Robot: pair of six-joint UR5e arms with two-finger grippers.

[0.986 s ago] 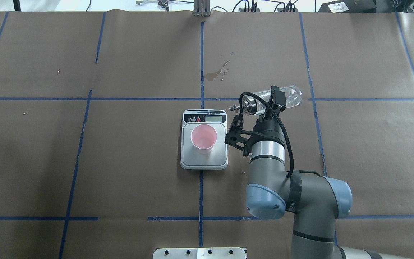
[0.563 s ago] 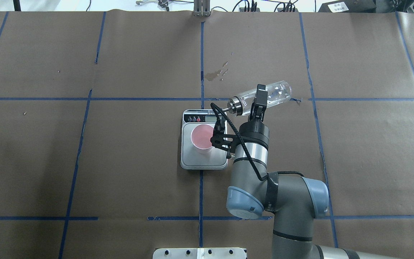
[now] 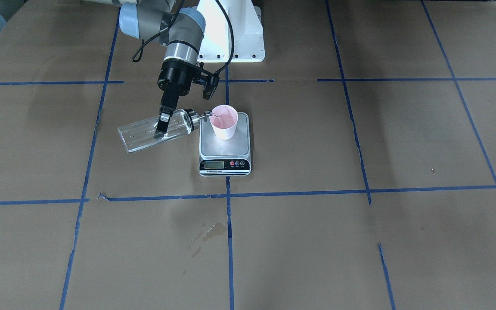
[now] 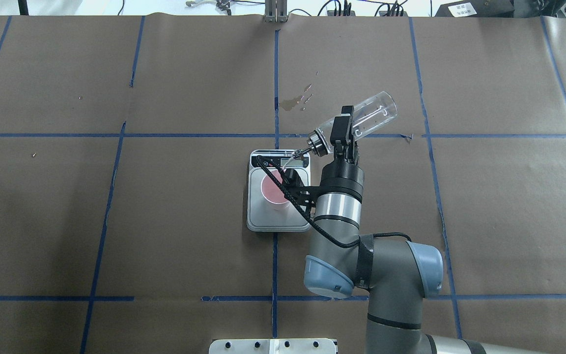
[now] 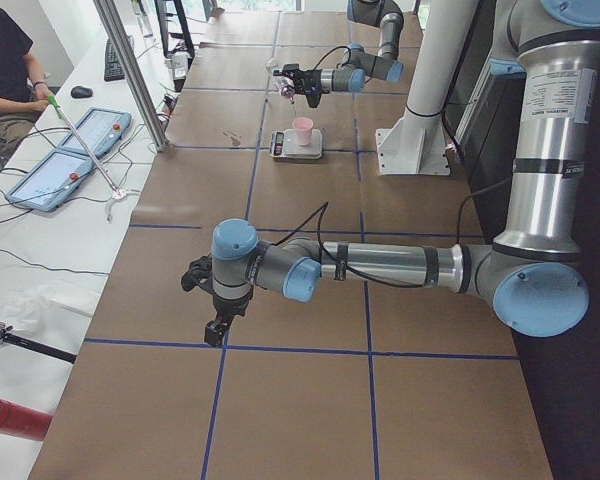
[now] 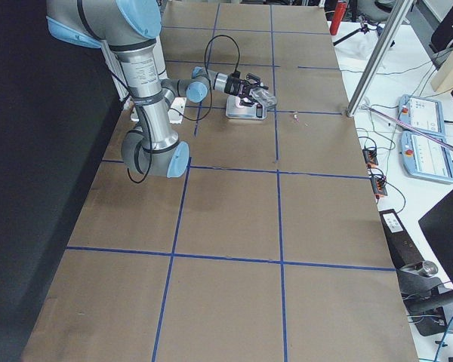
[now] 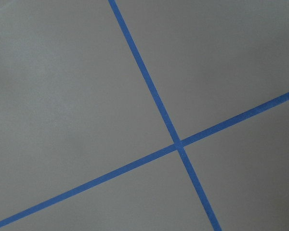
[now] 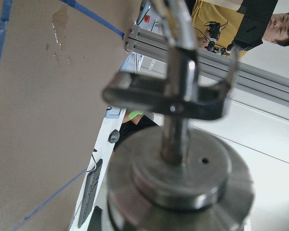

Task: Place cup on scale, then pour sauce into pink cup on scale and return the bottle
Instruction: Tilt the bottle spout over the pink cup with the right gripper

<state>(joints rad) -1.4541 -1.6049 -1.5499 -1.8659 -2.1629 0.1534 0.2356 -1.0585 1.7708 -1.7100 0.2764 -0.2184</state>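
The pink cup [image 3: 224, 122] stands upright on the steel platform of the scale [image 3: 224, 165]. My right gripper [image 3: 162, 128] is shut on the clear glass bottle [image 3: 144, 134] and holds it tilted. The silver spout [image 3: 207, 114] is at the cup's rim. In the overhead view the bottle [image 4: 374, 115] slants down toward the cup [image 4: 269, 189] on the scale [image 4: 263, 219], and a thin clear stream of sauce [image 4: 290, 158] runs from the spout. The spout cap [image 8: 180, 159] fills the right wrist view. My left gripper [image 5: 215, 328] shows only in the exterior left view, low over bare table; I cannot tell whether it is open or shut.
A wet stain [image 4: 293, 102] marks the brown paper beyond the scale. Blue tape lines grid the table. The white robot base [image 3: 230, 38] stands behind the scale. A metal post [image 4: 275, 17] is at the far edge. Operators and tablets [image 5: 55, 160] are past it.
My right arm has moved left toward the scale and tipped the bottle further. The spout has dropped toward the cup and the bottle's base has risen.
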